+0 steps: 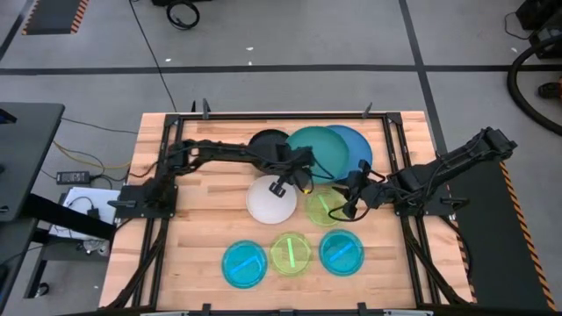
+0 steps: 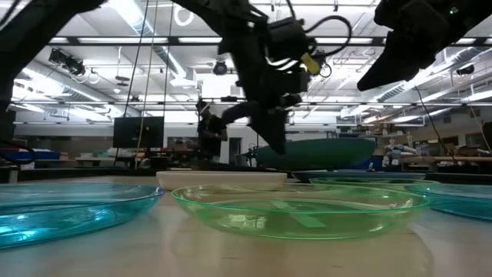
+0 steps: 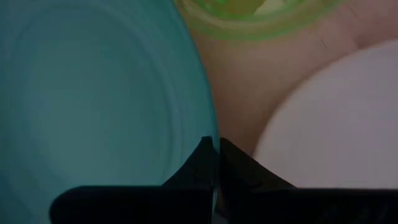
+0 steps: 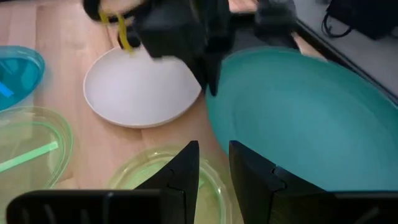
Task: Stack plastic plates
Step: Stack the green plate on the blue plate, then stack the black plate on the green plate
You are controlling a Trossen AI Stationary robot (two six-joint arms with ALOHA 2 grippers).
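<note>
Lime plate (image 2: 300,206) nearest; left claw (image 1: 299,171) pinches teal plate's (image 1: 318,149) rim at its 7 o'clock, blue plate (image 1: 356,145) toward 3 o'clock; right claw (image 1: 354,197) slightly apart, empty.

A wooden table (image 1: 202,237) with a dark frame (image 1: 272,115) fills the middle of the high view. At nine o'clock lies a power brick (image 1: 72,176) with a yellow cable (image 1: 79,158) — at three o'clock, a dark mat (image 1: 492,237). In the low view a person (image 2: 207,131) stands far behind.
</note>
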